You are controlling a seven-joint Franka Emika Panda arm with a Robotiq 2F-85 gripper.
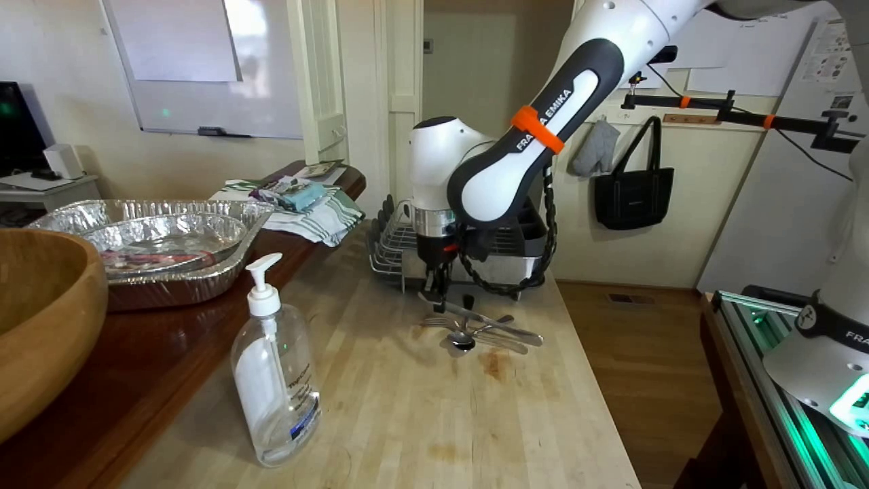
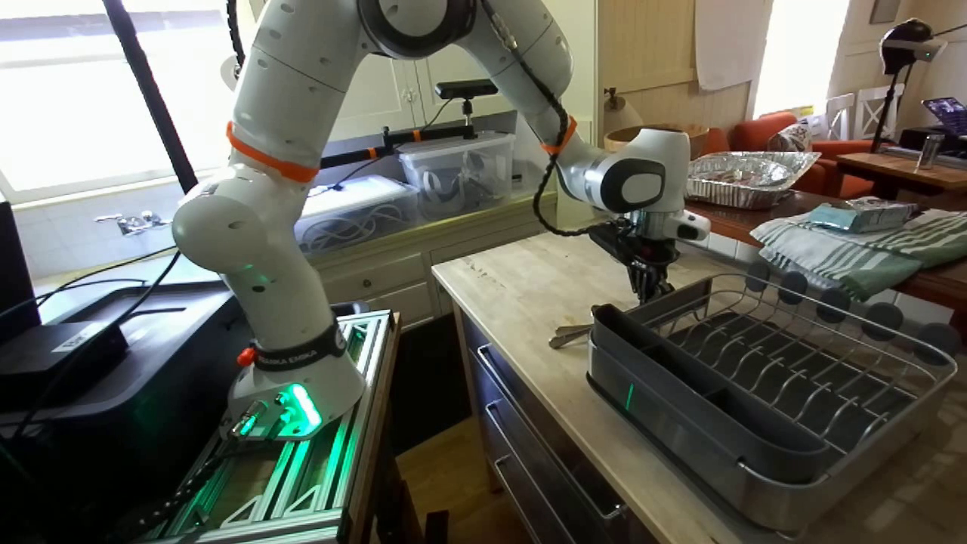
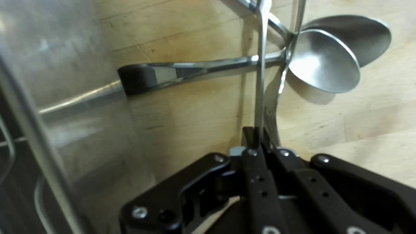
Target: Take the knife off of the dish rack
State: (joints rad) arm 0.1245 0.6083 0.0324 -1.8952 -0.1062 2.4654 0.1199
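Observation:
My gripper (image 3: 256, 138) is shut on the flat metal knife (image 3: 261, 65), which runs up out of the wrist view. In an exterior view the knife (image 1: 506, 326) is held by the blade end, with its handle pointing away from the rack; its shadow on the wood suggests it is slightly above the table. The gripper (image 1: 440, 299) points down just beside the dish rack. The silvery wire dish rack with dark grey base shows in both exterior views (image 1: 508, 268) (image 2: 801, 499), and its metal side wall (image 3: 65, 42) is at the wrist view's left.
Spoons (image 3: 325, 61) and a fork (image 3: 272, 120) lie crossed on the wood below the knife. A soap pump bottle (image 1: 278, 387) stands on the same table. A wooden bowl (image 1: 54, 319), foil trays (image 1: 204, 288) and towels (image 1: 319, 217) are on the adjoining dark table.

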